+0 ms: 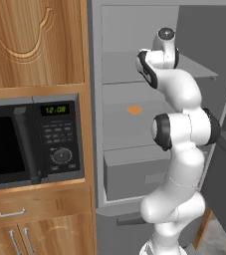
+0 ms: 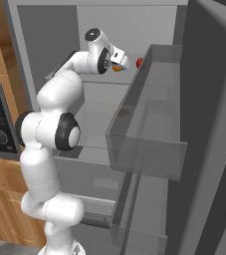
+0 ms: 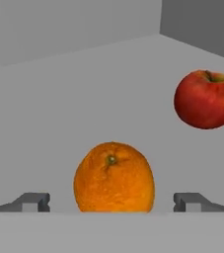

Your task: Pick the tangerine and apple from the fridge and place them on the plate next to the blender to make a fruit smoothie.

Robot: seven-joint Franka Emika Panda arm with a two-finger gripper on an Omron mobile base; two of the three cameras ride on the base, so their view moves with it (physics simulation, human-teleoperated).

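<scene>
From the left base view, the arm reaches up into the open fridge (image 1: 134, 64), its hand going in over the upper shelf. On the shelf below lies a flat orange patch (image 1: 134, 110), which is not the fruit. A microwave (image 1: 32, 142) sits in the wooden cabinet just left of the fridge.

From the right base view, the gripper (image 2: 120, 63) is over the upper shelf near its front edge, pointing toward the back. A bit of the tangerine (image 2: 116, 69) peeks out right under the hand, and the apple (image 2: 140, 62) shows just beyond, partly behind the clear door bin (image 2: 149, 129). The hand is above the fruit and tilted down, apparently so the jaws can come down around it from above.

In the hand view, the tangerine (image 3: 114, 178) rests on the shelf, centred between the two fingertips (image 3: 32, 201), which are spread wide and clear of it on both sides. The apple (image 3: 207, 99) sits farther in, toward the back corner, apart from the tangerine. Nothing is gripped yet; the jaws look lined up to close on the tangerine first.
</scene>
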